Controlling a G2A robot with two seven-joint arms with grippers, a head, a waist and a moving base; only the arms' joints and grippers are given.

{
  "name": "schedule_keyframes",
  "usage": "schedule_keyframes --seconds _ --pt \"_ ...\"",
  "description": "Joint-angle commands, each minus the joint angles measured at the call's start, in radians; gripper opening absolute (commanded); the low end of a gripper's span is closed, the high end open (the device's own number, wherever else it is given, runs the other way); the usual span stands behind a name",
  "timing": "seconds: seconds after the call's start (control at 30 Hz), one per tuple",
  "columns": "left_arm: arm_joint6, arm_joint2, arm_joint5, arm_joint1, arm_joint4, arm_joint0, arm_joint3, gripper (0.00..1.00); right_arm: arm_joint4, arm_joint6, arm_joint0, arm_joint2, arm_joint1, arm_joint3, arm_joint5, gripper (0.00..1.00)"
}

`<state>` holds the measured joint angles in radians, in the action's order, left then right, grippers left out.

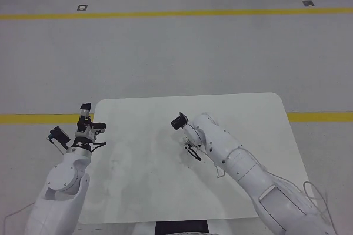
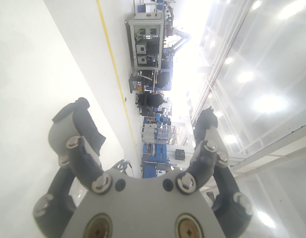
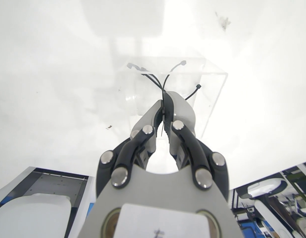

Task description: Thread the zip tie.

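Clenched on a small bundle of black zip ties (image 3: 164,90), the right gripper (image 3: 165,99) is hanging over the middle of the white table (image 1: 247,117). I am seeing the ties' heads fanning out past its fingertips above a clear box (image 3: 215,85) standing on the tabletop. Its arm is crossing the near-right part of the table, leaving bare surface lying open toward the far edge and the left. At the table's left edge, close to the far-left corner, the left gripper (image 2: 143,117) is hovering with its fingers (image 2: 78,120) spread wide and nothing between them. It is facing out along the rim toward the floor and its yellow line (image 2: 110,50).
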<state>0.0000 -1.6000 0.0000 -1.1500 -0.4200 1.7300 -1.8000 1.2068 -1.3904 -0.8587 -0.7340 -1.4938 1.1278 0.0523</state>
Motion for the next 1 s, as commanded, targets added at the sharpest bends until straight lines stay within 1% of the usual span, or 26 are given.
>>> schedule_keyframes --seconds 0.0,0.13,0.23,0.47,0.57,0.73,0.8,0.97 --pt "0.000 0.000 0.000 0.000 0.000 0.000 0.000 1.00 0.003 0.000 -0.010 -0.010 0.006 0.021 -0.004 0.00" --pt "0.000 0.000 0.000 0.000 0.000 0.000 0.000 1.00 0.004 0.000 -0.035 -0.031 0.020 0.070 -0.017 0.00" --pt "0.000 0.000 0.000 0.000 0.000 0.000 0.000 1.00 0.001 0.000 -0.047 -0.036 0.026 0.083 -0.024 0.01" --pt "0.000 0.000 0.000 0.000 0.000 0.000 0.000 1.00 -0.013 0.000 -0.049 -0.033 0.030 0.085 -0.026 0.02" --pt "0.000 0.000 0.000 0.000 0.000 0.000 0.000 1.00 -0.017 0.000 -0.049 -0.032 0.030 0.088 -0.025 0.05" --pt "0.000 0.000 0.000 0.000 0.000 0.000 0.000 1.00 -0.024 0.000 -0.047 -0.029 0.030 0.089 -0.025 0.04" --pt "0.000 0.000 0.000 0.000 0.000 0.000 0.000 1.00 -0.028 0.000 -0.045 -0.028 0.030 0.087 -0.026 0.00" --pt "0.000 0.000 0.000 0.000 0.000 0.000 0.000 1.00 -0.033 0.000 -0.041 -0.027 0.029 0.082 -0.027 0.00"
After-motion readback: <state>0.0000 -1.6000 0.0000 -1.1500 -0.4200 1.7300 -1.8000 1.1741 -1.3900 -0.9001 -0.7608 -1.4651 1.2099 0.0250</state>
